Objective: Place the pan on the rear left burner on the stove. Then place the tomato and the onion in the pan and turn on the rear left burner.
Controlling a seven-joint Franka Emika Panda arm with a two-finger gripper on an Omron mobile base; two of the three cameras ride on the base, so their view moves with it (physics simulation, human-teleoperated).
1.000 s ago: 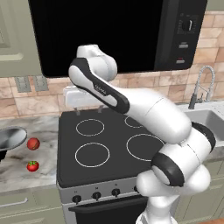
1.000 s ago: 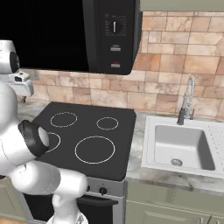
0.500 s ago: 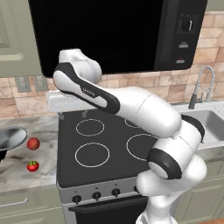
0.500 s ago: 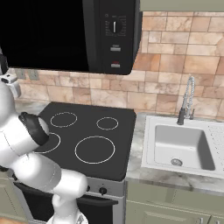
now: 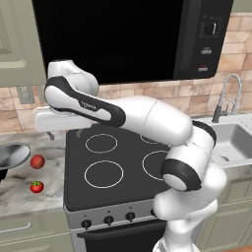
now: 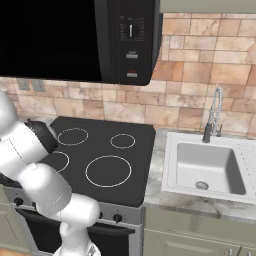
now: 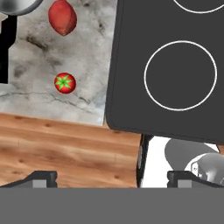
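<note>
A simulated kitchen, seen from behind a white robot arm with dark joints. The arm reaches from the near right, up and across to the left, over the far left corner of a black glass stove (image 5: 123, 167). The cooktop is smooth and flat, with four thin white circle outlines drawn on it. A silver front panel with small round black knobs (image 5: 109, 220) runs along its near edge.

The rear left burner (image 5: 101, 143), a thin white ring on the far left of the glass, is bare.

Left of the stove lies a mottled grey marble-look counter (image 5: 49, 162). At its far left edge sits a small round shiny grey metal pan (image 5: 11, 156), partly cut off by the picture edge. Just right of the pan rests a smooth, plain red-pink onion (image 5: 37, 161). Nearer the viewer lies a small red tomato (image 5: 36, 186) with a green leafy star-shaped stem. All three sit apart from one another, on the counter.

In the hand view, looking straight down, the gripper (image 7: 111, 177) shows two small dark fingertips (image 7: 41, 177) spread wide apart with nothing between them, released. Below it appear counter, stove edge and a wood-plank floor (image 7: 65, 148).

A black microwave (image 5: 133, 39) hangs above the stove against a tan stone-tile wall. To the right, a grey sink (image 6: 207, 167) with a curved metal tap (image 6: 214, 112).
</note>
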